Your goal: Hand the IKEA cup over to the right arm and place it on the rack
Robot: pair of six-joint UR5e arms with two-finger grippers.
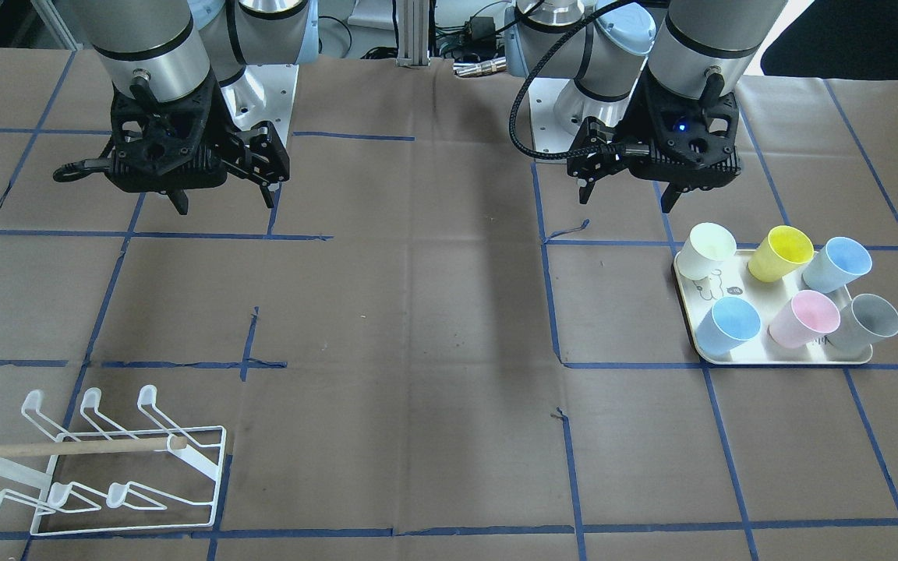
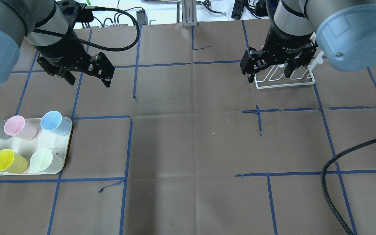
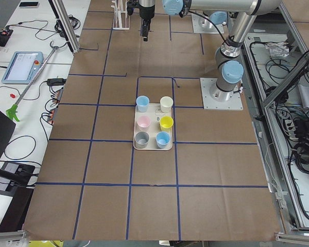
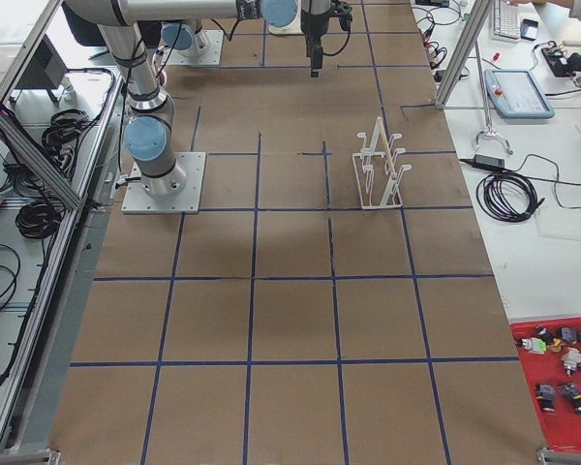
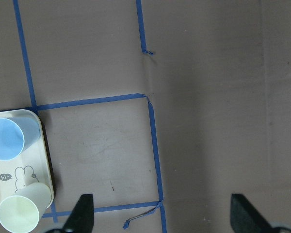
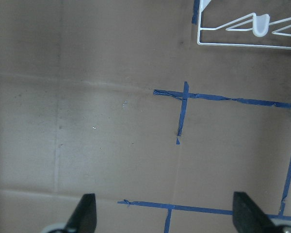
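Brown-papered table (image 2: 188, 147), seen from overhead. Six upright cups (image 2: 52, 121) stand on a tray (image 2: 49, 140) at seven o'clock from the left gripper (image 2: 88, 81), the nearer one. Both grippers gape empty. Rack (image 2: 286, 86) lies past the right gripper (image 2: 269, 77), toward twelve o'clock.

The rack (image 1: 199, 464) is white-coated wire (wooden handle (image 1: 67, 449)) on matt brown paper (image 1: 418, 351); cups (image 1: 804, 319) seemingly plastic.

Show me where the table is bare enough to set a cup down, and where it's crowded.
The whole middle of the table, between the tray and the rack, is bare paper and tape lines. So is the stretch from the rack toward the robot. Crowded: the tray, six cups packed on it.
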